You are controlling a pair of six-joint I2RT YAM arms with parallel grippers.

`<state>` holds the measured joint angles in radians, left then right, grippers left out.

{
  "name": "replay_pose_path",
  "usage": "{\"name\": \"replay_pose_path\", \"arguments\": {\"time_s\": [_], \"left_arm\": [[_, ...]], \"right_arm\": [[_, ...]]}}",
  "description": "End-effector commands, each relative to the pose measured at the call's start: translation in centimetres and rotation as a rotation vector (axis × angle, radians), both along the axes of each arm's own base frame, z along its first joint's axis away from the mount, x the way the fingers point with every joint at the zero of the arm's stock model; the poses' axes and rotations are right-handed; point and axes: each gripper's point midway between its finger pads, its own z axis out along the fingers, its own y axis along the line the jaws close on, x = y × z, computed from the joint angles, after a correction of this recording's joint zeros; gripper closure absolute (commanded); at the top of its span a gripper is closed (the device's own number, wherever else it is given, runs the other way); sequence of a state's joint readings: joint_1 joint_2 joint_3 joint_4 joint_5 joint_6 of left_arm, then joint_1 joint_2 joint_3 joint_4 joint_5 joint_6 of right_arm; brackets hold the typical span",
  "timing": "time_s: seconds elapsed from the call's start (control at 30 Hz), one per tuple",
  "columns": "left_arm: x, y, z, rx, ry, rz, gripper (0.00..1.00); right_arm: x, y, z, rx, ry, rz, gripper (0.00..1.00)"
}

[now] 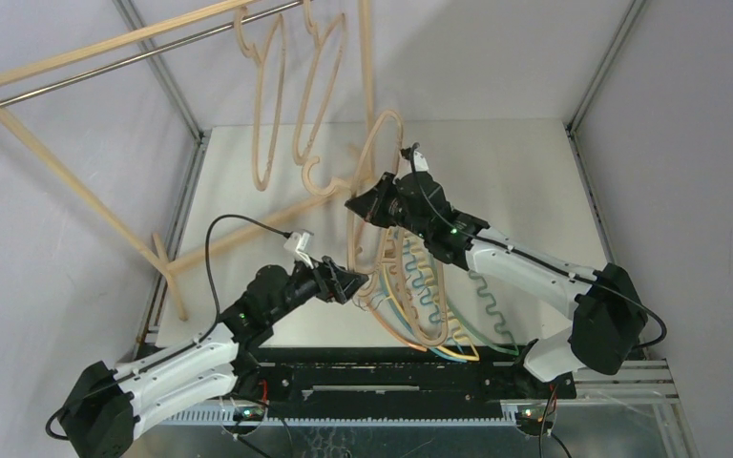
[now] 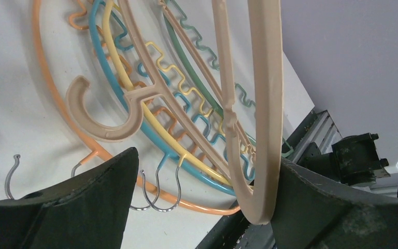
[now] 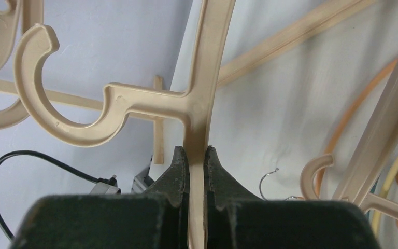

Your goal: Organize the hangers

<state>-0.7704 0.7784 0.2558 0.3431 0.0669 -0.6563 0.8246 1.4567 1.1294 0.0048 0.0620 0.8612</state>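
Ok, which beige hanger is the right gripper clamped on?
The raised hanger, pinched just below its hook; two others hang on the rail, the rest lie piled on the table.

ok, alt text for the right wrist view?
The right gripper is shut on a beige hanger, pinching its thin body just below where the hook branches off to the left. Behind: the light-wood rack frame, and at right a second beige hanger and an orange hanger.
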Motion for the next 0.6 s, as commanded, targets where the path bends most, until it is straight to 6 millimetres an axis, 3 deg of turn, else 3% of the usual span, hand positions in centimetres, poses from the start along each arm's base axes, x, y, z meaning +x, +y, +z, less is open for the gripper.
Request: {"name": "replay_pose_path", "arguments": {"time_s": [0.0, 0.23, 0.33, 0.4, 0.53, 0.57], "left_arm": [[0.9, -0.3, 3.0, -0.07, -0.079, 0.025, 0.12], [1.4, 0.2, 2.6, -0.018, -0.065, 0.063, 0.19], [1.7, 0.5, 2.7, -0.01, -0.077, 0.08, 0.29], [1.7, 0.4, 2.6, -0.006, -0.08, 0.074, 0.44], [1.5, 0.0, 2.3, -0.012, -0.062, 0.057, 0.97], [1.5, 0.1, 2.2, -0.015, -0.058, 0.058, 1.0]], "right_arm": [[-0.2, 1.2, 2.7, 0.051, -0.052, 0.074, 0.98], [-3.6, 3.5, 1.3, 0.067, 0.051, 0.258, 0.99], [-4.7, 4.1, 0.7, 0.098, 0.085, 0.296, 0.99], [-5.2, 4.5, 0.7, 0.126, 0.094, 0.317, 0.99], [-5.4, 5.0, 1.4, 0.166, 0.095, 0.34, 0.98], [-5.4, 5.0, 1.6, 0.175, 0.094, 0.346, 0.98]]}}
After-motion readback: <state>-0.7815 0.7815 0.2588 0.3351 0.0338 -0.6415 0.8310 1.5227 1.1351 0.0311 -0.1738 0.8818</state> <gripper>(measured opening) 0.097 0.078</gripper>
